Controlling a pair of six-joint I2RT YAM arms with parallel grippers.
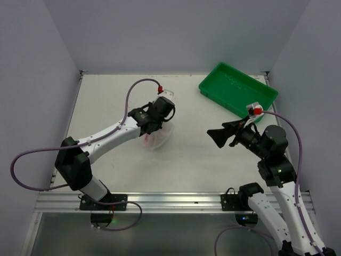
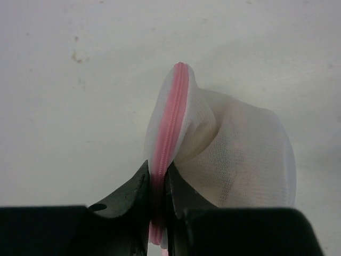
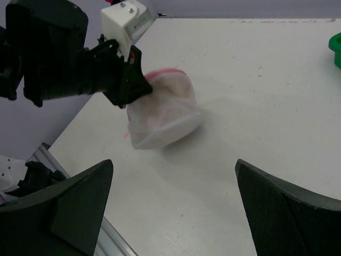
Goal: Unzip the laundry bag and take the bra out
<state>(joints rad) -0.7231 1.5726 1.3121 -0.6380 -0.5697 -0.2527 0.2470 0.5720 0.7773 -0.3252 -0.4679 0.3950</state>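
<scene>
Laundry bag (image 1: pixel 158 138): white see-through mesh pouch, left of centre on the table (image 1: pixel 202 165), well apart from the green tray (image 1: pixel 238 88). Its bulging body hangs below the gripped rim. Whether it touches the tabletop cannot be told. Contents show only as a faint pink tint.

Pink zip trim (image 2: pixel 171 122): runs along the rim, closed over the visible stretch, its lower end between the fingers.

Left gripper (image 2: pixel 158 178): jaws narrow, pinched on the zip trim, arm reaching diagonally from the near-left base.

Right gripper (image 1: pixel 214 135): jaws spread wide, holding nothing, raised to the right of the bag and pointing towards it.

Green tray: far-right corner, set at an angle.
</scene>
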